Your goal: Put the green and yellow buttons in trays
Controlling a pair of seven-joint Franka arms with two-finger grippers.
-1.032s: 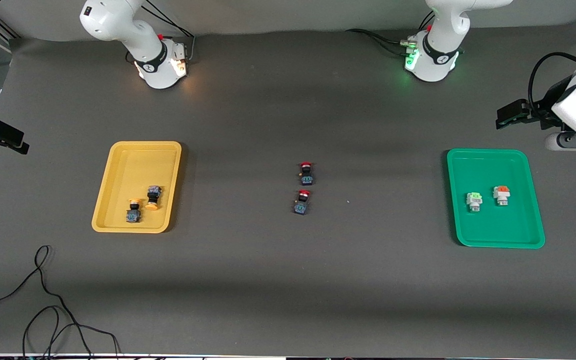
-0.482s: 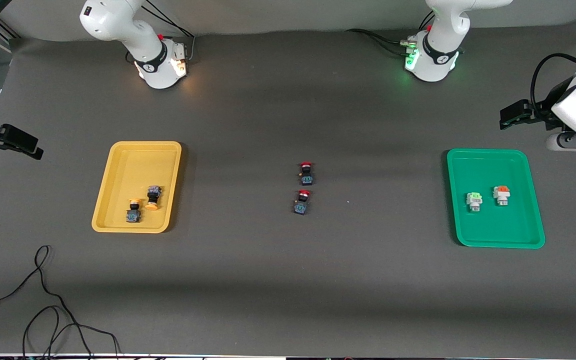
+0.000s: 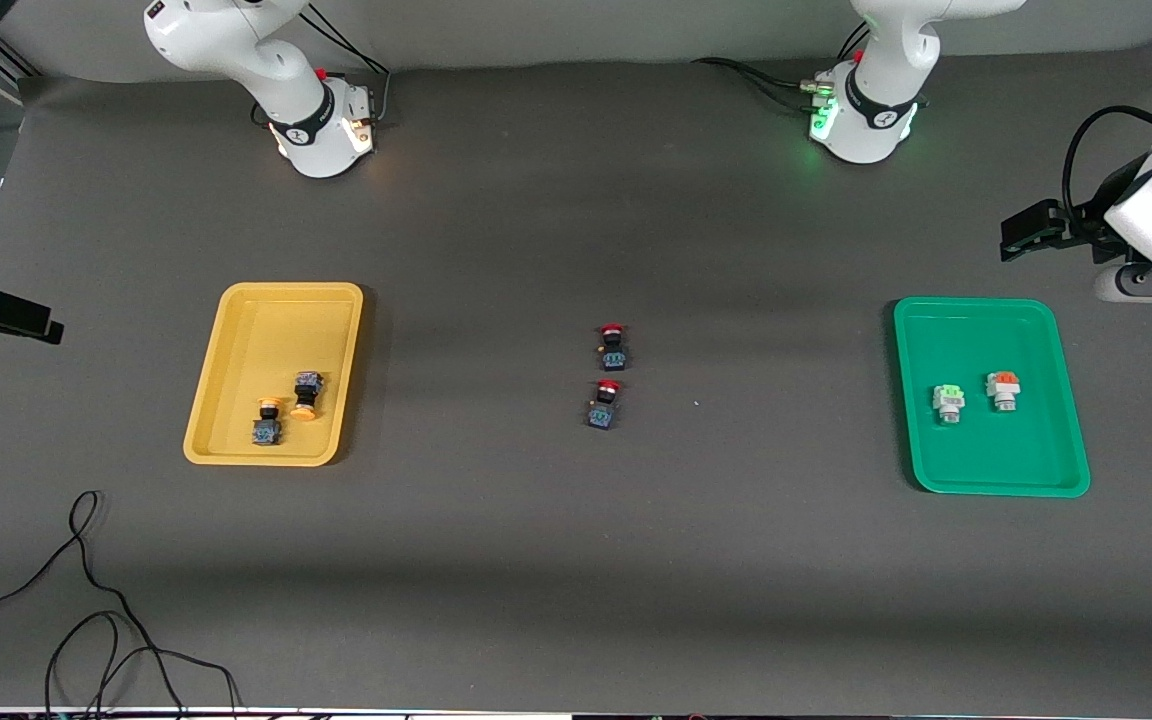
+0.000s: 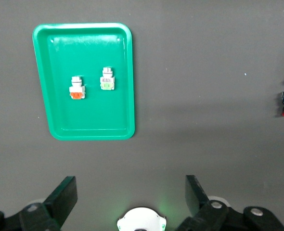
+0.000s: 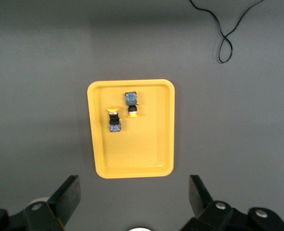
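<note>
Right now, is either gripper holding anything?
No. The left gripper and right gripper are both open and empty, each above its end of the table.

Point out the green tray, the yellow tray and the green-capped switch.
green tray (image 3: pixel 1026 470): front view, bare floor.
yellow tray (image 5: pixel 132 159): right wrist view, bare floor.
green-capped switch (image 4: pixel 107 80): left wrist view, white body.

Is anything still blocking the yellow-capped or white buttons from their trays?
Nothing visible does. Both yellow-capped buttons already lie in the yellow tray, and both white buttons in the green tray. The left end effector and right end effector are open, holding nothing.
</note>
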